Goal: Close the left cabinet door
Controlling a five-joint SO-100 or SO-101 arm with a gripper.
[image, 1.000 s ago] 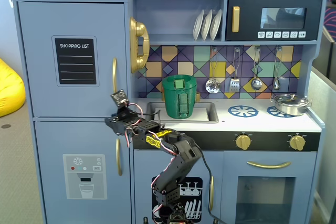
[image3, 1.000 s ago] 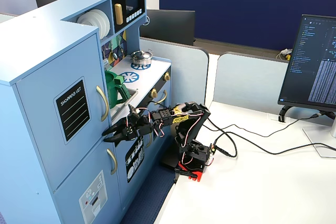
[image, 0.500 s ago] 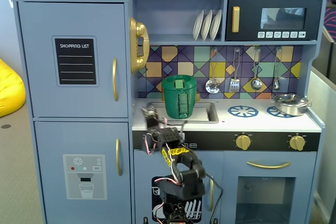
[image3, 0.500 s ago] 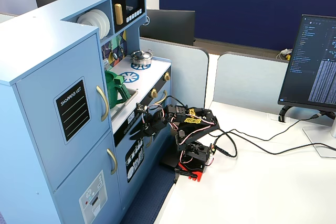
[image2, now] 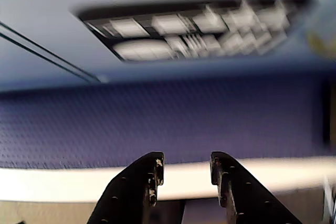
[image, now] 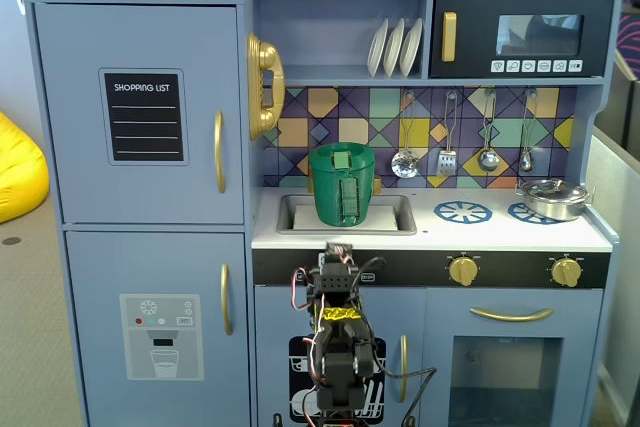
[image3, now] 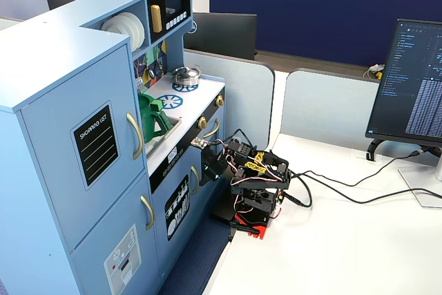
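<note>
One toy kitchen, its upper-left door flush shut.
We see the left cabinet door (image: 140, 112) lying level with the cabinet edges, "SHOPPING LIST" readable on its black panel (image: 146, 117). Bare white tabletop (image3: 345, 240) spreads beside the folded arm (image3: 252, 184). In the wrist view the jaws stand slightly parted, holding nothing.

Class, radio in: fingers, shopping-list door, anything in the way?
Gripper fingers open, empty, folded low by the toy kitchen. Left cabinet door sits flush, apparently shut. Nothing blocking it.
</note>
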